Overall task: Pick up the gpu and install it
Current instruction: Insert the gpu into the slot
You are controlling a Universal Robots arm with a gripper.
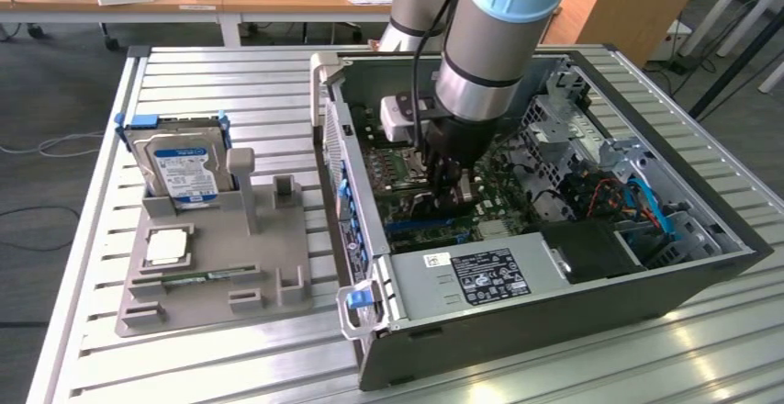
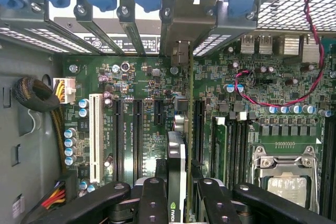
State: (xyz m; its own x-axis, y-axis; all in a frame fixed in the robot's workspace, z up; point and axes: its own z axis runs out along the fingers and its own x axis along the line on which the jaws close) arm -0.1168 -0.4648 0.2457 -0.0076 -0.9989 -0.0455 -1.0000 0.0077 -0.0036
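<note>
gpu [image 2: 177, 177]: clamped edge-on between my fingers [image 2: 152, 203], standing upright over the motherboard [image 2: 142, 114], its bracket end reaching toward the rear slot covers [image 2: 181, 19].
Exterior view, gripper [image 1: 443, 184]: I am down inside the open case [image 1: 686, 275], just above the board; the card below me is mostly hidden by my own wrist.
Exterior view, tray [image 1: 208, 266]: well off to my side, with the hard drive [image 1: 184, 170] standing in it.
Wrist view, grip: closed on the card's top edge, a finger on each face.
Wrist view, slots [image 2: 137, 129]: the black ones lie just beside the card's lower edge; whether it is seated I cannot tell.
Handling: I judge it light, stiff and thin, easily cracked; best held by the bare top edge, clear of components and gold contacts.
</note>
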